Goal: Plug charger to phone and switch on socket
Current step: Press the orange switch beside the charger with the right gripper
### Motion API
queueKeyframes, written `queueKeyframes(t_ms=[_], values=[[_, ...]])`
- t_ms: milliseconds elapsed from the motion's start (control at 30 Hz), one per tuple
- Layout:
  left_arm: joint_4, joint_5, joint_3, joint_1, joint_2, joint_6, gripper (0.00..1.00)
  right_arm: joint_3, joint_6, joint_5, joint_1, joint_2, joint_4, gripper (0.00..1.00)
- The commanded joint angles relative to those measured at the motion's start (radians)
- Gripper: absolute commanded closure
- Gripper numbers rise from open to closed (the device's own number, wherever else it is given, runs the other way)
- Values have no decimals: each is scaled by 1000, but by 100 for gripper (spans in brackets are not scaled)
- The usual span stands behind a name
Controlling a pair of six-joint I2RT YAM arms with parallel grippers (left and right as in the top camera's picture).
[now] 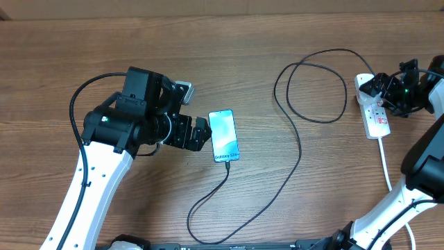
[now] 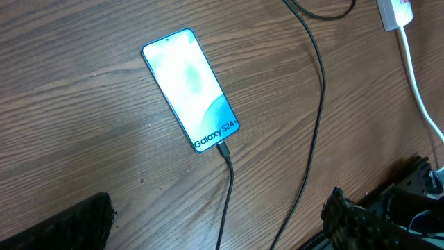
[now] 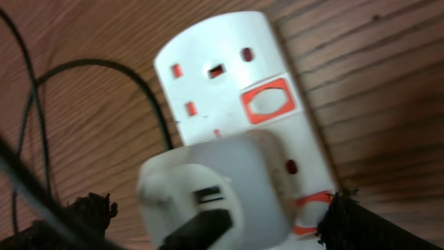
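Right gripper [image 3: 218, 221] sits closest: its dark fingertips [image 3: 94, 212] blur at both lower corners of the right wrist view, set wide apart and clamped on nothing. Between them is a white adapter [image 3: 215, 184], out of focus, seated in the socket [image 3: 222, 62]. A black plug enters the adapter's near face.

- Socket: narrow white strip at the table's [image 1: 208, 48] right edge. The free outlet above the adapter is empty. One red switch [image 3: 267, 104] is in plain sight beside that outlet. A second is half hidden beside the adapter. Whether either rocker is on, I cannot tell.
- Phone [image 2: 189, 87]: flat on the wood near the table's middle, screen lit pale blue.
- Charger [image 2: 225, 154]: connector tip seated in the phone's end by the "Galaxy" text. The cable trails away, loops widely and runs to the socket's far end.
- Left gripper [image 1: 201, 132]: high above the table, left of the phone, not touching it. Jaws apart, empty.

Progress, as judged: the phone end is plugged in. The mains end appears plugged in too. The switch looks like the step left. The right arm hovers over the strip, well placed for it. The lit screen alone does not prove power is flowing.

Risk: the adapter crowds the nearby switch, so a fingertip press could nudge the plug.
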Motion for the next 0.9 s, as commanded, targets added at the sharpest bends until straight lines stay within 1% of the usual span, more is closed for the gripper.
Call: queueKeyframes(t_ms=[0,333,600,867], values=[[1,18,15,-7,-17,22,0,29,-5,-46,26,24,-5,0],[1,18,15,-7,-17,22,1,31,-5,-21,26,24,-5,0],[1,18,15,-7,-17,22,1,30,18,66,29,24,-2,0],[1,18,15,-7,-17,22,1,46,25,40,29,24,-15,0]])
